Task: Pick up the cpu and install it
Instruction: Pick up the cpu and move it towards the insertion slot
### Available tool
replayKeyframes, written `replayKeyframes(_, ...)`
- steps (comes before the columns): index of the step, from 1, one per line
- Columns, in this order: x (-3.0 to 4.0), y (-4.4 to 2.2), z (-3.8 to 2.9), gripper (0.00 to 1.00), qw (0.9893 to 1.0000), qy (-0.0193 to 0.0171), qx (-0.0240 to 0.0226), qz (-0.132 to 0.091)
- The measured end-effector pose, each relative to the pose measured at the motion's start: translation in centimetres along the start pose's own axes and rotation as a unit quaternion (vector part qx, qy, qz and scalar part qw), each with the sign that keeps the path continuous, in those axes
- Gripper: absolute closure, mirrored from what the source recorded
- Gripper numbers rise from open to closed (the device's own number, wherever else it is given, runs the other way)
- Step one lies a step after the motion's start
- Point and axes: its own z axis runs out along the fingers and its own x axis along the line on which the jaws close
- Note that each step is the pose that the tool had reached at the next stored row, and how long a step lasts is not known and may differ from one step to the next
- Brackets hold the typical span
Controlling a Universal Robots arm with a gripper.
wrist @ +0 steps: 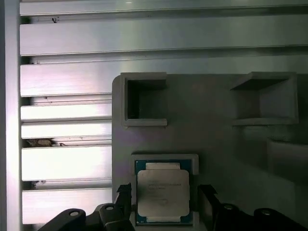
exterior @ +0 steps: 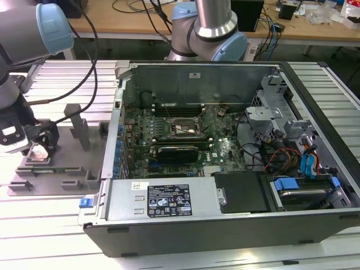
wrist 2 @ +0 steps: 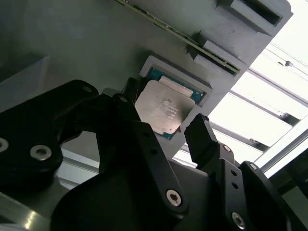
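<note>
The cpu point(wrist: 162, 190) is a flat square chip with a shiny silver-grey top. It lies in a shallow recess of the grey plastic tray point(wrist: 216, 144). In both wrist views my gripper point(wrist: 164, 198) hangs just over it, open, with one black finger on each side of the chip and small gaps to its edges. In the second wrist view the cpu point(wrist 2: 159, 110) sits between the fingertips point(wrist 2: 199, 132) of the gripper point(wrist 2: 164, 113). In the exterior view the gripper point(exterior: 39, 149) is low over the tray point(exterior: 67, 169) at the exterior view's left.
An open computer case point(exterior: 225, 208) lies to the exterior view's right of the tray, with the motherboard's black socket frame point(exterior: 183, 128) in its middle. Upright blocks point(exterior: 79, 126) rise from the tray. A second arm's base point(exterior: 208, 28) stands behind the case. The table is slotted aluminium point(exterior: 50, 236).
</note>
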Motion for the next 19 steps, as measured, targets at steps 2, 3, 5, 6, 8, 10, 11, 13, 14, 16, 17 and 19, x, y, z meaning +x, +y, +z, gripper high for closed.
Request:
replayKeyframes(2,0.0,0.05,0.19,0.34,1.0,0.0,0.0004,0.0)
replayKeyframes(3,0.0,0.09,0.38,0.34,1.0,0.0,0.0004,0.0)
replayKeyframes(5,0.01,0.09,0.5,0.34,1.0,0.0001,0.0005,0.0)
replayKeyframes(6,0.0,0.09,0.54,0.34,1.0,0.0,0.0005,0.0)
replayKeyframes(8,0.01,0.14,0.61,0.34,1.0,-0.0001,0.0004,0.0)
replayKeyframes(10,0.02,0.47,0.65,0.34,1.0,-0.0001,0.0004,0.0)
replayKeyframes(11,0.06,0.51,0.65,0.34,1.0,0.0,0.0005,0.0)
replayKeyframes(13,0.27,0.53,0.67,0.34,1.0,0.0,0.0006,0.0)
replayKeyframes(14,0.27,0.53,0.67,0.34,1.0,0.0,0.0007,0.0)
replayKeyframes(16,0.28,0.52,0.67,0.34,1.0,0.0002,0.0009,-0.003)
replayKeyframes(17,0.28,0.52,0.68,0.34,1.0,0.0003,0.0009,-0.006)
replayKeyframes(19,0.28,0.52,0.69,0.34,1.0,0.0003,0.0008,-0.008)
